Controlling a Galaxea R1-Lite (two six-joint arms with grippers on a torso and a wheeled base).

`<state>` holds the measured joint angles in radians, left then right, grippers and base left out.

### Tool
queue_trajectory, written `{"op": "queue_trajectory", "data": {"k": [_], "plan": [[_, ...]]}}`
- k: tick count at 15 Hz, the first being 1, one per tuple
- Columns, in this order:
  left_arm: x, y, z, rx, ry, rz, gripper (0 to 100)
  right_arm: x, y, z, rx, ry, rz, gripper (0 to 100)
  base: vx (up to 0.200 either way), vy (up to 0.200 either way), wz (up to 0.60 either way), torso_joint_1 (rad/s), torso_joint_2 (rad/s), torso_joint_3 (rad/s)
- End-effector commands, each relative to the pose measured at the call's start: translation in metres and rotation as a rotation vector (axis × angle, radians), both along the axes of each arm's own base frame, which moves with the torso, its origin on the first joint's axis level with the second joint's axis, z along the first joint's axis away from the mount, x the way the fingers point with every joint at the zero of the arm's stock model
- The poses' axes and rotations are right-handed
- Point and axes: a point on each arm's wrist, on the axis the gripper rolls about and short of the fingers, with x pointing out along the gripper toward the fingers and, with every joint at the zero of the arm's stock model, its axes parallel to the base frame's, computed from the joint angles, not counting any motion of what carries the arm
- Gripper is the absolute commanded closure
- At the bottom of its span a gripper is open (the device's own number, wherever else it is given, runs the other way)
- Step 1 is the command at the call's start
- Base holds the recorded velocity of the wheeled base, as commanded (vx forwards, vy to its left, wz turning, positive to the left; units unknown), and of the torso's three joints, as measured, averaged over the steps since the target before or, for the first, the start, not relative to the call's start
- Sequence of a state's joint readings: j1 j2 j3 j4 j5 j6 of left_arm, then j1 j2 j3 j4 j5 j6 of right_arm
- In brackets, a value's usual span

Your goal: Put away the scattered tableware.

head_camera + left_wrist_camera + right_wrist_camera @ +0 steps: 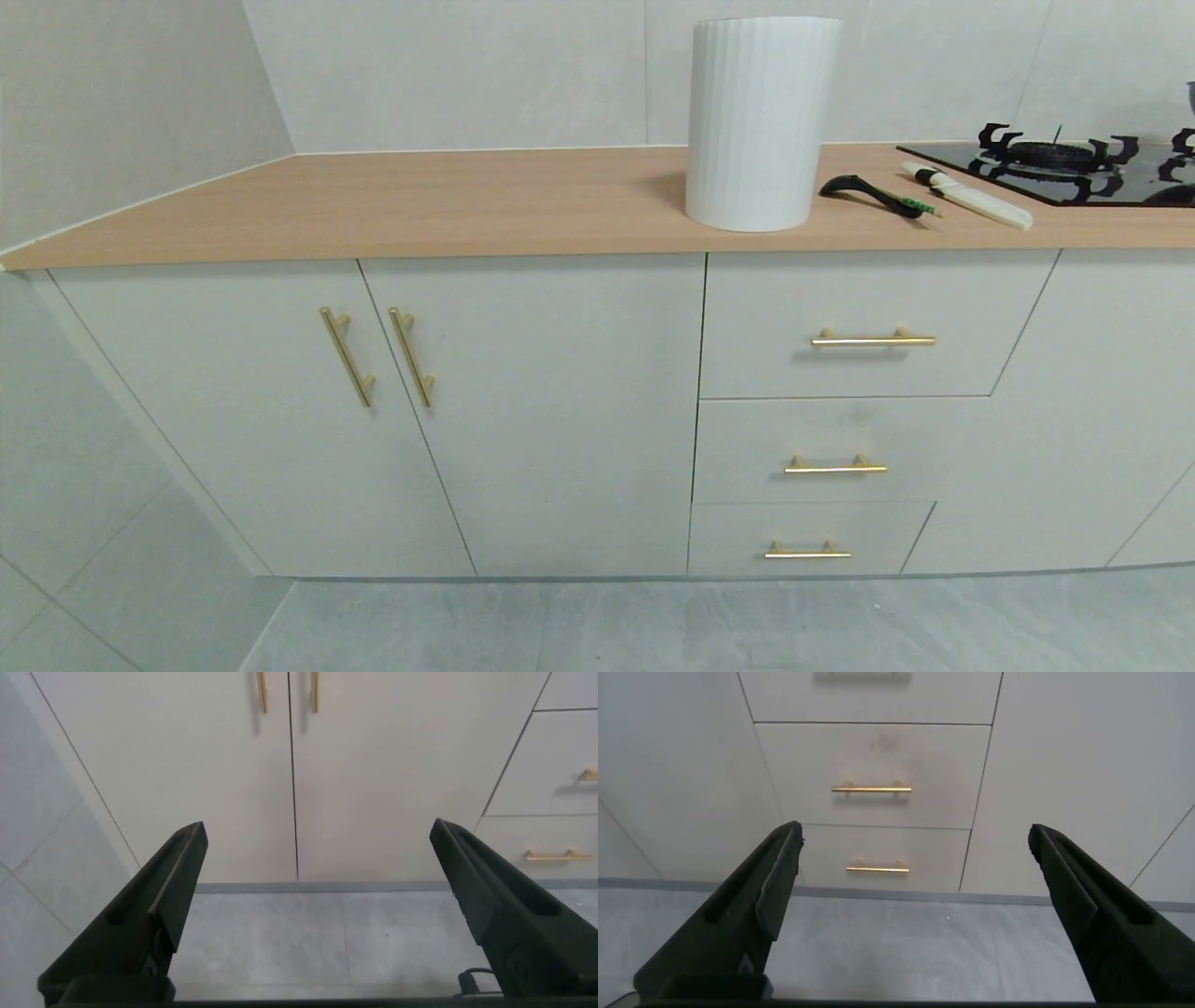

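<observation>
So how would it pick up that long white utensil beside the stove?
Probably from above, pinching across its narrow middle: the white utensil lies flat and slanted on the countertop, so its long sides are the free faces.

Counter (pixel 420 201) lies open centre-left; a tall canister (pixel 758 121) blocks upper centre-right, with utensils (pixel 971 198) and hob (pixel 1055 168) crowding the upper right.

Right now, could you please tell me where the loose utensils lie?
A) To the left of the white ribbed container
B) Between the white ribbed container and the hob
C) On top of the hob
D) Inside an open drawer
B: the black-handled utensil and the white utensil both lie on the countertop, to the right of the white ribbed container and just short of the hob.
</observation>
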<state>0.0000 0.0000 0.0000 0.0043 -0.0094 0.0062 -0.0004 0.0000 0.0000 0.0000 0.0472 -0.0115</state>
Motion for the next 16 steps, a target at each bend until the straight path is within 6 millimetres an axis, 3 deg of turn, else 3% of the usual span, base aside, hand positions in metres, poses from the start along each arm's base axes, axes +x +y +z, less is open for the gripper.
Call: {"op": "queue_trajectory", "data": {"k": [1, 3, 16], "plan": [[0.0000, 0.0000, 0.0000, -0.002, 0.000, 0.000, 0, 0.0001, 0.0000, 0.0000, -0.001, 0.001, 0.001, 0, 0.200, 0.000, 0.00, -0.002, -0.01, 0.007], [0.0000, 0.0000, 0.0001, 0.000, -0.001, 0.000, 0, 0.0001, 0.0000, 0.0000, -0.001, 0.001, 0.001, 0, 0.200, 0.000, 0.00, 0.005, 0.01, 0.000], [0.0000, 0.0000, 0.0000, 0.000, 0.000, 0.000, 0, -0.0006, -0.0001, 0.0023, -0.022, -0.010, -0.002, 0, 0.000, 0.000, 0.00, 0.000, 0.00, 0.000]]}}
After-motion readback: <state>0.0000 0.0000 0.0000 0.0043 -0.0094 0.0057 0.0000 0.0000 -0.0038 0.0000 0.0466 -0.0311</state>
